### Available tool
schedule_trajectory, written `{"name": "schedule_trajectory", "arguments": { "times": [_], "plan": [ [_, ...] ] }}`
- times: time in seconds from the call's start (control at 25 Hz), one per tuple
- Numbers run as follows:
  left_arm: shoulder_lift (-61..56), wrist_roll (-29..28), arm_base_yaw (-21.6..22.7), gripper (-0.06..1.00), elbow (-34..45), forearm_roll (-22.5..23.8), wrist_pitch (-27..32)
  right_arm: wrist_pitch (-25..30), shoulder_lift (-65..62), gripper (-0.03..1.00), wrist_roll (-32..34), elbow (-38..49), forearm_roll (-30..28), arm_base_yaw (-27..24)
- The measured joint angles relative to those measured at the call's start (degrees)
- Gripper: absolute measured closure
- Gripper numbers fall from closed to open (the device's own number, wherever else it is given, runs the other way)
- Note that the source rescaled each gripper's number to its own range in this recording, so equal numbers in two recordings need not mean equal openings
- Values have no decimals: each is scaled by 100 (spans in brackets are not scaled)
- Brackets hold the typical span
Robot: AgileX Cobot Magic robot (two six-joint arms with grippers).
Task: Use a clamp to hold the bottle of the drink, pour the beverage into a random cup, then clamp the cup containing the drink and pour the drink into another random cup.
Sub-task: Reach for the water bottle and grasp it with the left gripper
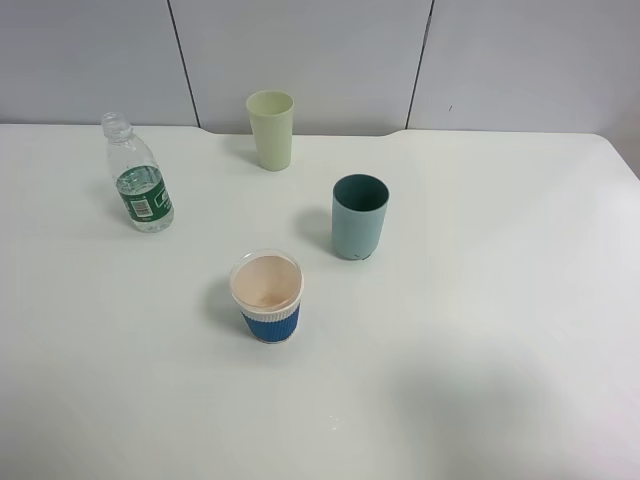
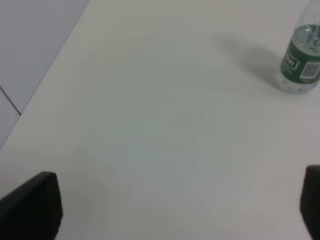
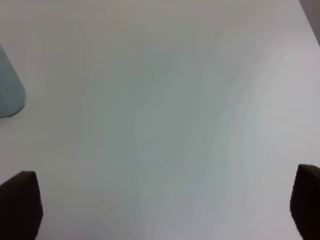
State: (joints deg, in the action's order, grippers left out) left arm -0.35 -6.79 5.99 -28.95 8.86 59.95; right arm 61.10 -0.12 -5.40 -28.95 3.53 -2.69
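The clear bottle (image 1: 140,178) with a green label stands uncapped at the table's left; the beverage in it is too clear to make out. The teal cup (image 1: 359,215) stands right of centre. The short blue-banded cup (image 1: 268,297) with a cream-pink inside sits nearer the front. Neither arm shows in the exterior high view. In the left wrist view my left gripper (image 2: 172,205) is open over bare table, with the bottle (image 2: 300,60) well ahead and off to one side. My right gripper (image 3: 162,202) is open too, and only the teal cup's base (image 3: 9,95) shows at the frame's edge.
A pale yellow-green tumbler (image 1: 270,130) stands upright at the back, near the grey wall panels (image 1: 300,60). The white table (image 1: 480,350) runs to its right edge at the far right.
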Motion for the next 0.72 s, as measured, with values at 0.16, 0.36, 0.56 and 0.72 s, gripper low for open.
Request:
{"name": "schedule_trajectory", "arguments": {
  "times": [0.16,0.36,0.56,0.72],
  "plan": [
    [0,0,0,2,0,0,0,0,0,-3,0,0,0,0],
    [0,0,0,2,0,0,0,0,0,-3,0,0,0,0],
    [0,0,0,2,0,0,0,0,0,-3,0,0,0,0],
    [0,0,0,2,0,0,0,0,0,-3,0,0,0,0]
  ]
}}
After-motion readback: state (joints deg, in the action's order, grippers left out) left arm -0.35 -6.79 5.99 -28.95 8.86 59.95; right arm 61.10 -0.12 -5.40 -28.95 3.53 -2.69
